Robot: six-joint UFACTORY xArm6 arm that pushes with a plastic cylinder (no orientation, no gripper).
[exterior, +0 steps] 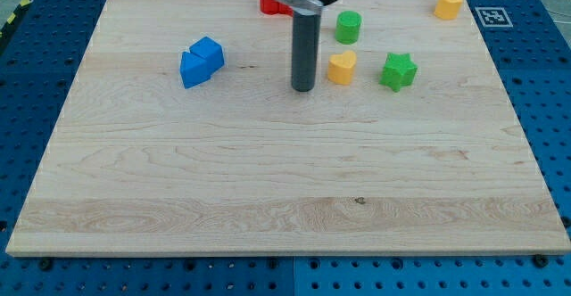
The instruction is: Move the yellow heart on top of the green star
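Bright, even overhead light falls across the pale wooden counter (268,180), with no glare. Blocks cast only short, soft shadows. Focus is sharp edge to edge, without visible distortion.

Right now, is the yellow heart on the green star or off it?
Off. The yellow heart sits apart from the green star, bare wood between them.

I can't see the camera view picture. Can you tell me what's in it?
My tip rests just left of the yellow heart, with the green star on its right. A wooden board also holds blue, red, green and yellow blocks.
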